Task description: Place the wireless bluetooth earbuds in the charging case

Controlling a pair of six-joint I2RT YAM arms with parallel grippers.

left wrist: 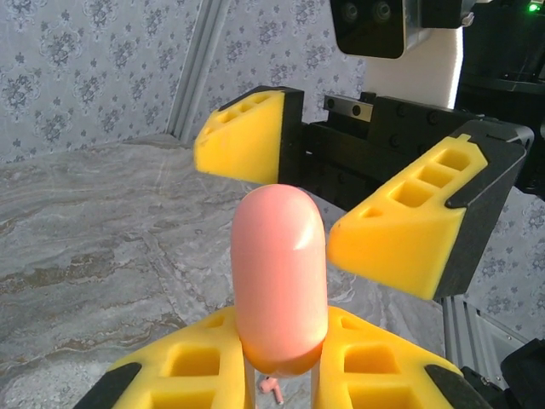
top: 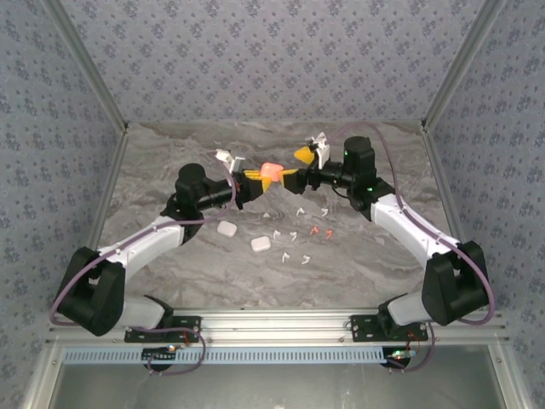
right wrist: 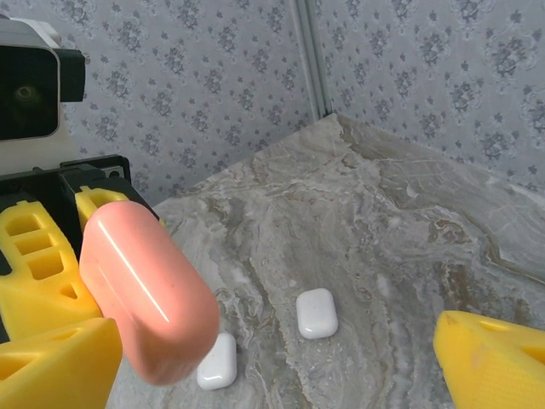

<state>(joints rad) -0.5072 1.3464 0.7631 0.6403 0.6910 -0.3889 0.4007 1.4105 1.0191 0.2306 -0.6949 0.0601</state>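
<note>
1. Well below both raised grippers, the marble table [top: 383, 179], carrying everything not yet picked up.
2. Clamped tight on the near end of the coral-pink charging case [left wrist: 279, 273], the left gripper [top: 253, 176]; lifting it clear of the surface, presumably to offer the free end across.
3. Spread wide to either side of that free end, the right gripper [left wrist: 324, 187]; contact impossible to judge. Likely poised to flip the lid, apparently closed.
4. Lying flat beneath the grippers, two white cases [right wrist: 316, 313], not in use.
5. Scattered below the right gripper and nearer the bases, white earbuds [top: 305, 258] and coral earbuds [top: 312, 230]; none seated, probably waiting on an open case.
</note>
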